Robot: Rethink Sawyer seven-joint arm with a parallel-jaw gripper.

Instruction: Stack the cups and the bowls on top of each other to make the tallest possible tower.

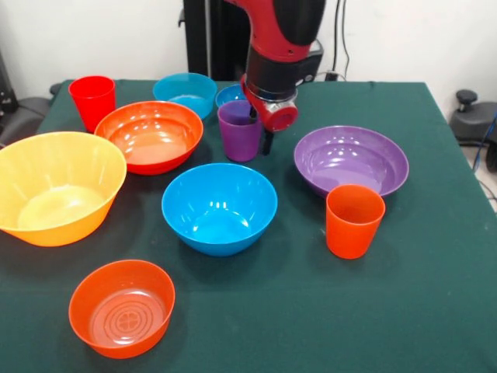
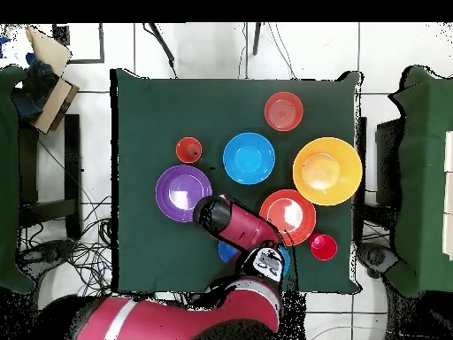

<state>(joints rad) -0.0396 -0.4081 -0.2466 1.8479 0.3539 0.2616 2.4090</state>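
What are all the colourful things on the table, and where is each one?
Large bowls: 2; yellow-orange bowl at the front view's left edge, orange-red bowl just behind it.
Purple bowl: 1, wide, right side.
Blue bowl: 1, medium, table's middle.
Small orange bowl: 1, nearest the camera.
Teal bowl: 1, far side.
Small blue bowl: 1, far side, partly hidden behind the purple cup.
Cups: 3; red cup far left, purple cup centre back, orange cup in front of the purple bowl.
Table: 1, green cloth.
Gripper: 1, red-black arm, at the purple cup's rim.
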